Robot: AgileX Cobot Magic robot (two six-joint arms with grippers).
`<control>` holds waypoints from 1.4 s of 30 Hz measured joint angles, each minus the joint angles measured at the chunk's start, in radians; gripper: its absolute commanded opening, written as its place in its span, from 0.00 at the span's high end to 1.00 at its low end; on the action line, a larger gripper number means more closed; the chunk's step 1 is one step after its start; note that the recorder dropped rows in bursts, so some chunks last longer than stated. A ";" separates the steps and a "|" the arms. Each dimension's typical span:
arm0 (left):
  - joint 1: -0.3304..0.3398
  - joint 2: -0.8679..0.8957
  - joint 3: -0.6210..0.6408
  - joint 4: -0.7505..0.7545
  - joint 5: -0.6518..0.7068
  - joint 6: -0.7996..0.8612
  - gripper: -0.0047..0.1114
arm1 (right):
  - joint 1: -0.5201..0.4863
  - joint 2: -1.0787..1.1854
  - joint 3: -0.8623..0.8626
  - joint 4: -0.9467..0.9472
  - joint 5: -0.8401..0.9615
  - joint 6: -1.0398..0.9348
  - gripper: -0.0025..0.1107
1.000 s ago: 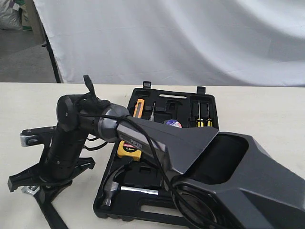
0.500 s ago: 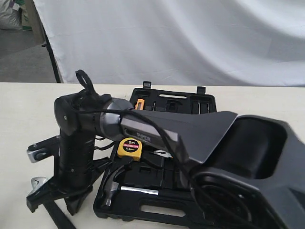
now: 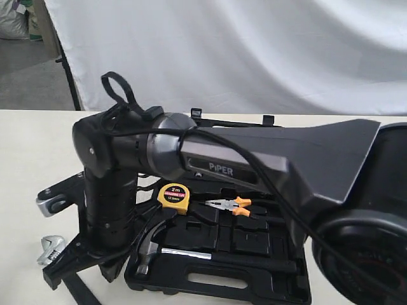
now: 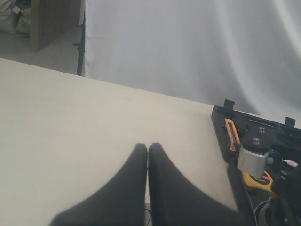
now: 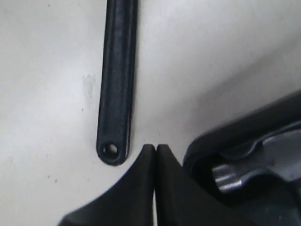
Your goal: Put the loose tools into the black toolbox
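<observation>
The black toolbox [image 3: 216,279] lies open on the table. The claw hammer [image 3: 151,248] rests in its near half, and its steel head also shows in the right wrist view [image 5: 235,175]. The adjustable wrench [image 3: 48,248] lies on the table left of the box, its black handle [image 5: 117,80] ending in a hole. My right gripper [image 3: 109,274] [image 5: 155,147] points down between that handle end and the toolbox corner [image 5: 221,141], shut and empty. My left gripper [image 4: 148,146] is shut over bare table, with the toolbox [image 4: 263,136] off to its side. The tape roll is hidden in the exterior view.
A yellow tape measure [image 3: 173,196] and orange-handled pliers [image 3: 232,206] sit in the toolbox. The right arm's thick dark link [image 3: 254,162] crosses over the far half of the box. A white backdrop hangs behind the table.
The right arm's wrist has shifted right and higher, toward the toolbox's near-left corner beside the wrench. Its long link has risen, uncovering the pliers and hiding the far half of the box.
</observation>
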 measured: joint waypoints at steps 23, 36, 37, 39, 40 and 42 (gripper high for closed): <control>0.000 0.000 0.000 0.000 0.000 0.000 0.95 | 0.072 0.162 -0.089 -0.064 -0.428 -0.001 0.47; 0.000 0.000 0.000 0.000 0.000 0.000 0.95 | 0.072 0.180 -0.128 -0.067 -0.378 -0.019 0.98; 0.000 0.000 0.000 0.000 0.000 0.000 0.95 | 0.072 0.176 -0.128 -0.065 -0.359 -0.019 0.98; 0.000 0.000 0.000 0.000 0.000 0.000 0.95 | 0.072 0.159 -0.128 -0.047 -0.286 -0.019 0.98; 0.000 0.000 0.000 0.000 0.000 0.000 0.95 | 0.072 0.144 -0.121 -0.035 -0.235 -0.019 0.98; 0.000 0.000 0.000 0.000 0.000 0.000 0.95 | 0.072 0.113 -0.119 -0.022 -0.149 -0.019 0.98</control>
